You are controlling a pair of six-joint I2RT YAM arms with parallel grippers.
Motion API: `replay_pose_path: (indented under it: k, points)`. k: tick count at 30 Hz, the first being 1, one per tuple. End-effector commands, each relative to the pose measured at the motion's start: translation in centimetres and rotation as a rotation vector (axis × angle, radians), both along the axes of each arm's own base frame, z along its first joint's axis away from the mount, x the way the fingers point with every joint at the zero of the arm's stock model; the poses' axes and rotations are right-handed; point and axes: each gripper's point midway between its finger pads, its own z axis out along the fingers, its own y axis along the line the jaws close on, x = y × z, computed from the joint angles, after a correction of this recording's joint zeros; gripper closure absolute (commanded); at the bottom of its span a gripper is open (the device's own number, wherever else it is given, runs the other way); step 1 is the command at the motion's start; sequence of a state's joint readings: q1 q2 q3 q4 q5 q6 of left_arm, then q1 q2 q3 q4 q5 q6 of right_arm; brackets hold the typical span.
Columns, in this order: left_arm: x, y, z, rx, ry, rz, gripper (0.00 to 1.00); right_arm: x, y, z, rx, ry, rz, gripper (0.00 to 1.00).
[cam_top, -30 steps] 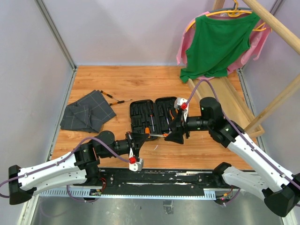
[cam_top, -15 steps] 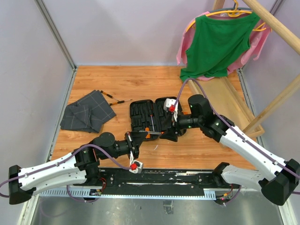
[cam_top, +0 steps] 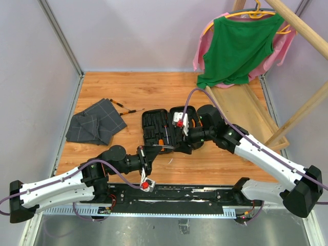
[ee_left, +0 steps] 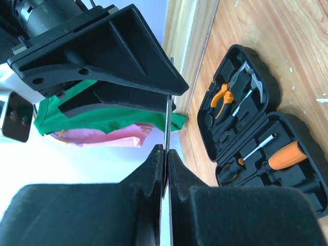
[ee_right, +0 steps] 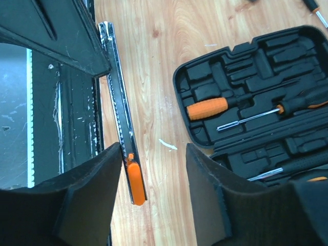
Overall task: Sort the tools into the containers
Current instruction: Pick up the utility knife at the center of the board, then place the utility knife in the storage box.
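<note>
Left gripper (ee_left: pixel 165 154): clamped tight, fingers pinched on the thin edge of a flat steel tool (ee_right: pixel 119 97) with an orange end. It looks like a sliding-blade knife, but that is not certain. Right gripper (ee_right: pixel 154 151): jaws roughly half apart, nothing held. The orange end sits in the gap, close beside one finger; whether they touch cannot be made out.

Change over the last second: the right arm has moved leftward along the near side of the case (ee_right: pixel 241 66) towards the left gripper, and its jaws have begun to narrow. The left arm has barely shifted. Judgement: a hand-over is being set up, left to right, so that the right arm can seat the tool in a moulded slot. The right grip must close before the left lets go.

Position: tool held in the air above the bench (cam_top: pixel 154 87), just on the near side of the case, which lies open about mid-bench.

Orientation: long axis roughly parallel to the near edge of the bench. Orange end points to the robot's right; steel end is in the left fingers. Tilt from level: cannot tell.

Seen in case: orange-handled screwdriver (ee_right: pixel 207 108), pliers (ee_left: pixel 224 97). Two loose screwdrivers (cam_top: pixel 125 108) lie towards the far left corner, just beside the cloth (cam_top: pixel 95 125); sorting unfinished
</note>
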State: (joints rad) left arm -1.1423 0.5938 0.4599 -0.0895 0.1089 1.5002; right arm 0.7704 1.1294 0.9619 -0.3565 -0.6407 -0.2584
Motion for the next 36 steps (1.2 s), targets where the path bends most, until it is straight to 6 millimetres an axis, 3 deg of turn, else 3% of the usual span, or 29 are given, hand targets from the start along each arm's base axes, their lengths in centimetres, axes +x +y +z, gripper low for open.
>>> replay_pose_path:
  k: [1, 9, 16, 18, 21, 25, 30, 32, 36]
  points:
    - [-0.6, -0.3, 1.1, -0.024, -0.025, -0.035, 0.99, 0.0, 0.4, 0.4, -0.021, -0.03, 0.019, 0.53]
    - [-0.6, -0.3, 0.8, -0.032, -0.012, -0.031, 0.99, -0.5, 0.4, 0.8, -0.009, -0.036, 0.036, 0.84]
    - [-0.6, -0.4, 0.3, -0.039, 0.021, -0.025, 0.63, -0.5, 0.0, 1.2, -0.006, -0.046, 0.011, 0.89]
    - [-0.7, -0.4, 0.2, -0.038, 0.033, -0.028, 0.56, -0.3, -0.2, 1.2, -0.013, -0.049, -0.01, 0.89]
    - [-1.0, -0.4, 0.3, -0.056, 0.059, -0.032, 0.38, 0.8, -0.8, 0.9, -0.04, -0.053, -0.092, 0.9]
    - [-1.0, -0.4, 1.2, -0.119, 0.125, -0.014, 0.28, 2.8, -2.2, 0.1, -0.09, -0.059, -0.254, 0.9]
    - [-0.9, -0.4, 3.2, -0.26, 0.281, 0.027, 0.23, 4.7, -4.0, -0.7, -0.111, -0.045, -0.47, 0.88]
    - [-0.5, -0.6, 3.8, -0.304, 0.372, 0.072, 0.02, 5.4, -4.8, -0.9, -0.103, -0.038, -0.56, 0.89]
    - [0.4, -1.0, 4.4, -0.368, 0.533, 0.153, 0.01, 6.0, -5.7, -1.2, -0.102, -0.012, -0.663, 0.99]
